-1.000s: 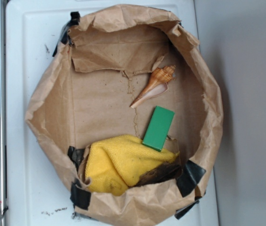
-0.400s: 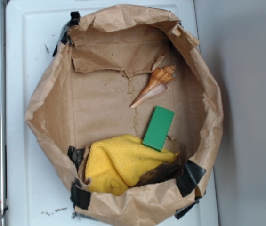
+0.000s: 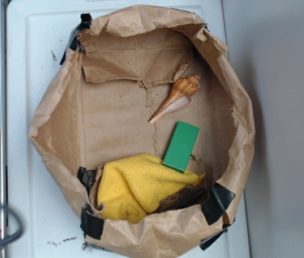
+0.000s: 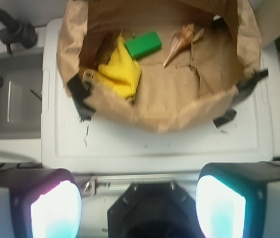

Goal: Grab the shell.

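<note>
The shell [image 3: 177, 97] is slender and orange-tan with a pale opening. It lies on the floor of an open brown paper bag [image 3: 49, 107], at the back right, with its pointed tail aimed at the bag's middle. In the wrist view the shell [image 4: 182, 42] shows far ahead near the top. My gripper [image 4: 139, 208] is open and holds nothing. Its two pale pads [image 4: 55, 208] stand wide apart at the frame's bottom, well short of the bag [image 4: 169, 114]. The exterior view does not show the gripper.
A flat green block [image 3: 181, 146] lies just in front of the shell, beside a yellow cloth [image 3: 141, 188] and a dark scrap. The bag sits on a white lid [image 3: 22, 177]. A grey basin [image 4: 11, 99] and black hose [image 4: 11, 29] are at the left.
A grey cable has swung into the lower left corner of the exterior view. Nothing inside the bag has moved.
</note>
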Tool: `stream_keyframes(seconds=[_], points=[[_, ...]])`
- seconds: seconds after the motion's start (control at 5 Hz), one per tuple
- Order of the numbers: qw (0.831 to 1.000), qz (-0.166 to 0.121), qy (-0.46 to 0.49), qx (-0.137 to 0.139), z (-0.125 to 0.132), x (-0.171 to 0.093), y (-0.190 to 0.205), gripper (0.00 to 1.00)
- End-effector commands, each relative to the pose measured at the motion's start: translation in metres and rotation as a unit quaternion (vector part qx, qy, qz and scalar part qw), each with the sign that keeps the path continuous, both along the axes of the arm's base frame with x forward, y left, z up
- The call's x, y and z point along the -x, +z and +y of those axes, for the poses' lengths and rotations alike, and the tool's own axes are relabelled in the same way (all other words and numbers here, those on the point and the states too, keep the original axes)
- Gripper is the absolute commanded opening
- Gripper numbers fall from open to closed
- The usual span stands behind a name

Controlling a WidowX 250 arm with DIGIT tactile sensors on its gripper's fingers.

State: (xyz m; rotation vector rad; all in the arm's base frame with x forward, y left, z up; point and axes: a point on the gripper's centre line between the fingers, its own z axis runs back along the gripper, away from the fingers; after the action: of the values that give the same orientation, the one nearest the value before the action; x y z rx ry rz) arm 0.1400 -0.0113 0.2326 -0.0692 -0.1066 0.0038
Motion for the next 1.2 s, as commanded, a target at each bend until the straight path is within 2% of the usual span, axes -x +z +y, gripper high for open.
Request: stream_keyframes(seconds=[0.0, 0.2, 0.4, 1.0], points=[[0.999, -0.048, -0.013, 0.022, 0.027, -0.077, -0.004, 1.00], [0.996, -0.086, -0.006, 0.012, 0.037, -0.107, -0.022, 1.00], [0.997, -0.070, -0.023, 0.008, 0.044, -0.128, -0.052, 1.00], [0.997, -0.070, -0.023, 0.008, 0.044, -0.128, -0.052, 1.00]])
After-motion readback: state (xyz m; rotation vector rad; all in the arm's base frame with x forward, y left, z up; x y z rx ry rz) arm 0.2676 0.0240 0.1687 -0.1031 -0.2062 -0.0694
